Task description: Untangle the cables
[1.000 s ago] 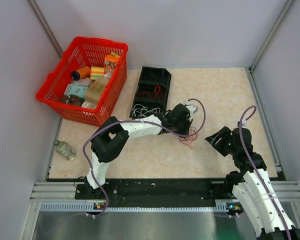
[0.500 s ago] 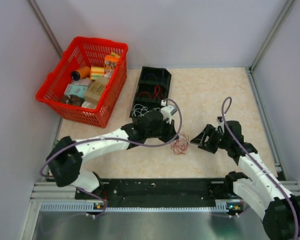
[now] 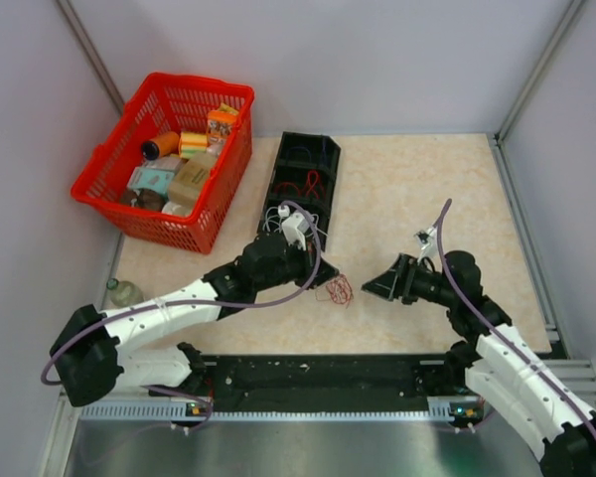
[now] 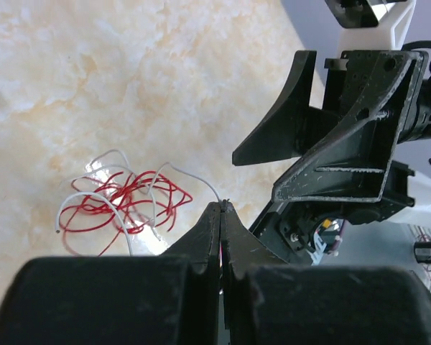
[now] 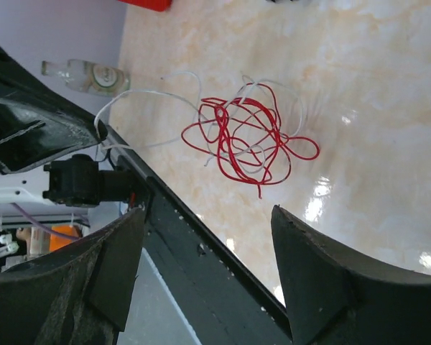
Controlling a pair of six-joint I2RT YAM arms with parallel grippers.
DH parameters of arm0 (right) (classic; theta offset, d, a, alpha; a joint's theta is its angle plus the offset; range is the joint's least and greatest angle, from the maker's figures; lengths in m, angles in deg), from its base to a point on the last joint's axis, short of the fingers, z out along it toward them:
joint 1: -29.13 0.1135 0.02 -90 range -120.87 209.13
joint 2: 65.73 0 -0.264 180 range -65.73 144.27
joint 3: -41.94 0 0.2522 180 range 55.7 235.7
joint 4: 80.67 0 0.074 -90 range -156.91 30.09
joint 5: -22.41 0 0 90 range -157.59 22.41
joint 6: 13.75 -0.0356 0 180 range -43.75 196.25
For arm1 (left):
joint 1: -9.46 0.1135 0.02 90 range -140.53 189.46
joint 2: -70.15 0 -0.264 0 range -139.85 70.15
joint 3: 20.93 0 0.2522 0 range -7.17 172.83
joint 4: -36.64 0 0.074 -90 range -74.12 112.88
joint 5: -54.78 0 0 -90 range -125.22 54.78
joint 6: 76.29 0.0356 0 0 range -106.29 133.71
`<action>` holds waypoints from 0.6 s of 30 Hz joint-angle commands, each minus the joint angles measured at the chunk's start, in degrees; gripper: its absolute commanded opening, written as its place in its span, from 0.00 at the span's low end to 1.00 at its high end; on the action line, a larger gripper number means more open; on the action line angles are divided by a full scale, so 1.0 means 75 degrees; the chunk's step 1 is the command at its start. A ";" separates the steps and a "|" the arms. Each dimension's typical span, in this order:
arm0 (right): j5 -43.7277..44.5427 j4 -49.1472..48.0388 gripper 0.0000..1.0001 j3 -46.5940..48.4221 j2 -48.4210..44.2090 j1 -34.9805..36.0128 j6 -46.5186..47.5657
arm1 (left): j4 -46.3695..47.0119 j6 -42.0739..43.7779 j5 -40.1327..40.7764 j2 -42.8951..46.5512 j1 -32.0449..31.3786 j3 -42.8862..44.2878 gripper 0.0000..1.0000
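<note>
A tangle of red and white cables (image 3: pixel 338 290) hangs in the air between my two grippers. It also shows in the left wrist view (image 4: pixel 122 205) and in the right wrist view (image 5: pixel 248 140). My left gripper (image 3: pixel 323 277) is just left of the tangle. Its jaws (image 4: pixel 221 205) are shut on the end of a white cable that runs from the tangle. My right gripper (image 3: pixel 375 282) is open and empty just right of the tangle, its jaws (image 5: pixel 208 215) wide apart short of the wires. The dark cable is not in the tangle.
A black compartment tray (image 3: pixel 321 159) behind the tangle holds more coiled cables, red, white and dark. A red basket (image 3: pixel 99 164) of packets stands at the back left. A bottle (image 3: pixel 124 294) lies at the left edge. The black base rail (image 3: pixel 318 373) runs along the near edge.
My left gripper has moved up and to the left, carrying the tangle with it. My right gripper has moved left and slightly higher, opening wider.
</note>
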 commanded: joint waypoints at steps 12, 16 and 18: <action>0.1022 -0.1230 0.63 0.0904 0.1965 0.1041 0.1177 | 0.0452 -0.0386 -0.0274 0.0776 0.0137 0.0197 0.00; 0.2123 -0.0949 0.60 0.1186 0.2330 0.1299 0.1576 | 0.0289 -0.0351 -0.0263 0.0975 0.0137 0.0244 0.00; 0.2009 -0.1357 0.60 0.1151 0.2331 0.1322 0.1600 | 0.0276 -0.0351 -0.0286 0.1069 0.0137 0.0256 0.00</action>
